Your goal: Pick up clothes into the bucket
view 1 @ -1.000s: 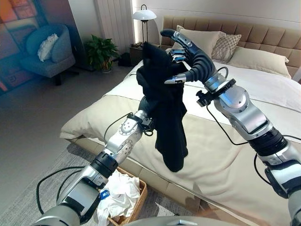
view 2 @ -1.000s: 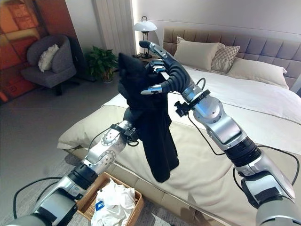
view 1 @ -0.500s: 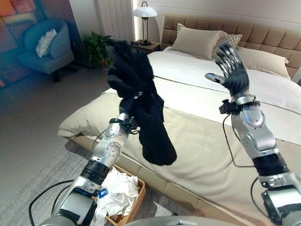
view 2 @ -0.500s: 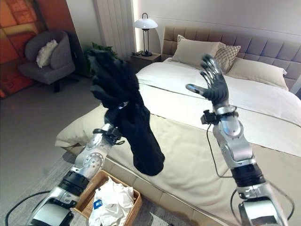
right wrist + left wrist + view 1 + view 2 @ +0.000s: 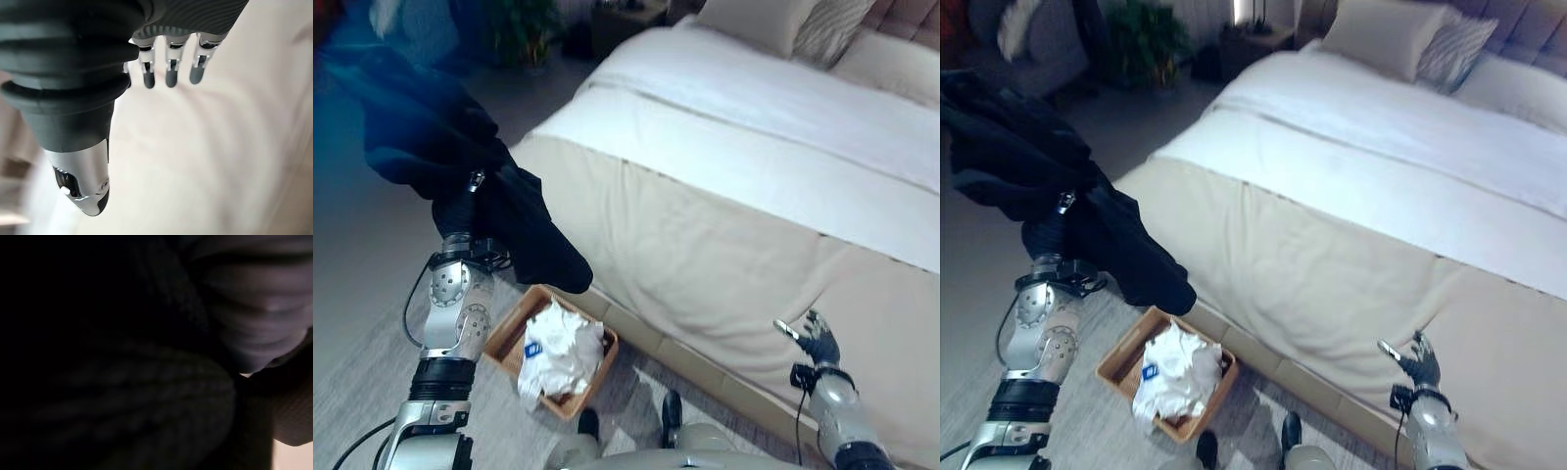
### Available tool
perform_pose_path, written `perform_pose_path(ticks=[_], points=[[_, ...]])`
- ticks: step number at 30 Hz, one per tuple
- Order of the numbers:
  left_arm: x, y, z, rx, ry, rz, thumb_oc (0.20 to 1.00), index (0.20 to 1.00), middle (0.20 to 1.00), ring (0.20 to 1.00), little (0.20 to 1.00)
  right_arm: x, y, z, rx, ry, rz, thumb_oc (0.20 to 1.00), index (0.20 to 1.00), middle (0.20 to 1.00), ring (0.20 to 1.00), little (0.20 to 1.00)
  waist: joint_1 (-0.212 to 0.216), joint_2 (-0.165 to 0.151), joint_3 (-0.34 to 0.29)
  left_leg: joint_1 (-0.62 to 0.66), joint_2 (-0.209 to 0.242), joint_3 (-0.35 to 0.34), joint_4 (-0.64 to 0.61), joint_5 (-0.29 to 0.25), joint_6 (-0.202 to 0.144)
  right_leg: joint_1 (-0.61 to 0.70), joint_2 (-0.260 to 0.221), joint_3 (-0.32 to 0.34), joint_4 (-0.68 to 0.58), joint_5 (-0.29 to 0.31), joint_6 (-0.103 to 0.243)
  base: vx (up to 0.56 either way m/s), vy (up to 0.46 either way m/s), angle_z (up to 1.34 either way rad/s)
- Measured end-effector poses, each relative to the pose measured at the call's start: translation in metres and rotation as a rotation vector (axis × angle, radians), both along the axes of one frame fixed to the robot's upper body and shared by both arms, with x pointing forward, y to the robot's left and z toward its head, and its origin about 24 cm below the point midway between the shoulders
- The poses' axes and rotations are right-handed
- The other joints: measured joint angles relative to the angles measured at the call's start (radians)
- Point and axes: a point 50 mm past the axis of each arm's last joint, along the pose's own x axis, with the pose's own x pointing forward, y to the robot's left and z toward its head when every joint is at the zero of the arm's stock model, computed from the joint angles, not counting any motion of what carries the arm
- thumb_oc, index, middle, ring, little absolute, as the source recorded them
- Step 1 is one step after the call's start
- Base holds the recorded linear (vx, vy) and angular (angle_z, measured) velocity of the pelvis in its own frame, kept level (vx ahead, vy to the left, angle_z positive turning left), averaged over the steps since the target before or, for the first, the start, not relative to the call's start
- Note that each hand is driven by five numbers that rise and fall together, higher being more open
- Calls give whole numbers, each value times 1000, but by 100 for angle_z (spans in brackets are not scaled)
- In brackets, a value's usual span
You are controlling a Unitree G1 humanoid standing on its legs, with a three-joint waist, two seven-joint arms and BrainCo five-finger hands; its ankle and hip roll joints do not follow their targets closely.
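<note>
Cloth swallows your left hand (image 5: 460, 211): the black garment (image 5: 431, 147) is bunched over it and hangs off the raised arm, so you cannot tell how the fingers sit. The left wrist view gives you dark folds and nothing of the grip. A loose tail of the garment droops to just above the far edge of the basket (image 5: 505, 338).

The basket sits on the rug (image 5: 372, 372) beside the bed (image 5: 724, 255), already holding white clothes (image 5: 558, 352). Your load is up and to one side of it, not over the middle.

For this step, carry the arm across until the bulk of the garment hangs above the white pile, then lower before you let go. Watch the tail; it could catch the rim or fall outside. Since the cloth wraps the hand, expect it to cling, so tip the wrist down and let it slide off.

Your right hand (image 5: 815, 339) hangs low against the side of the bed, fingers (image 5: 170, 73) straight and relaxed, holding nothing. Leave it there.
</note>
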Motion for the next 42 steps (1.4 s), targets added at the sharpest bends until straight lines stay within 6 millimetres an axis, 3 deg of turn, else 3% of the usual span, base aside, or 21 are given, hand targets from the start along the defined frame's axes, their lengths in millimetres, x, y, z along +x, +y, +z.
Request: perform_pose_path(ticks=[3,7,10,12,18,21,24,27,34,35,36,42], points=[[0,3,0,23,8,37,200,200,200,200,200,-6,6,-12,-10,84,56,1000,1000,1000,1000,1000,-4,-3,68,-87,-5,-27,67,-14,-4,-75,-7,-18,71,-23,-10,-123,64,29],[2,5,2,24,1,70,200,200,200,200,200,2,14,-18,-23,121,112,1000,1000,1000,1000,1000,2,-5,151,-239,-23,-57,207,-52,9,-222,-41,-40,241,-91,-16,-133,51,25],[4,10,1,52,23,121,200,200,200,200,200,5,19,-18,-14,114,124,1000,1000,1000,1000,1000,15,-23,204,-309,-35,-59,273,-64,16,-293,-51,-38,313,-106,-15,-104,27,9],[3,21,4,122,38,175,200,200,200,200,200,14,25,-14,-22,94,158,1000,1000,1000,1000,1000,17,-31,213,-397,-31,-65,344,-98,22,-367,-55,-37,349,-126,-20,-86,20,-3],[11,44,7,210,93,318,200,200,200,200,200,38,34,3,-79,-13,225,1000,1000,1000,1000,1000,16,-89,240,-582,-16,-63,487,-129,32,-518,-40,-25,409,-119,-16,-71,6,-11],[21,42,5,218,123,335,200,200,200,200,200,44,32,12,-106,-59,232,1000,1000,1000,1000,1000,3,-98,235,-669,-15,-71,551,-142,38,-586,-34,-26,444,-115,-11,-17,0,-2],[33,43,20,198,96,369,200,200,200,200,200,56,35,24,-118,-137,237,1000,1000,1000,1000,1000,-22,-103,230,-783,-7,-90,594,-146,40,-679,-23,-38,462,-125,6,78,9,-3],[36,44,16,220,126,375,200,200,200,200,200,57,38,25,-122,-152,237,1000,1000,1000,1000,1000,-53,-116,223,-820,-10,-88,626,-153,38,-716,-22,-26,480,-126,7,2,10,-5],[48,38,38,244,80,369,200,200,200,200,200,64,44,33,-121,-207,247,1000,1000,1000,1000,1000,-90,-121,219,-946,-1,-85,668,-160,46,-829,-12,-24,496,-102,9,9,29,-4],[49,40,37,242,88,374,322,322,322,322,322,65,44,34,-122,-213,250,1000,1000,1000,1000,1000,-98,-121,219,-952,-1,-85,671,-162,46,-834,-10,-24,498,-102,9,19,33,-7],[52,40,36,239,102,379,1000,1000,1000,1000,1000,66,45,36,-125,-222,246,1000,1000,1000,1000,1000,-103,-121,218,-961,-1,-83,672,-163,45,-842,-10,-22,496,-97,8,9,26,-5],[62,41,22,190,202,387,1000,1000,1000,1000,1000,67,52,35,-125,-222,275,1000,1000,1000,1000,1000,-121,-122,218,-968,-1,-74,665,-164,46,-848,-8,-13,479,-90,12,2,7,-1]])
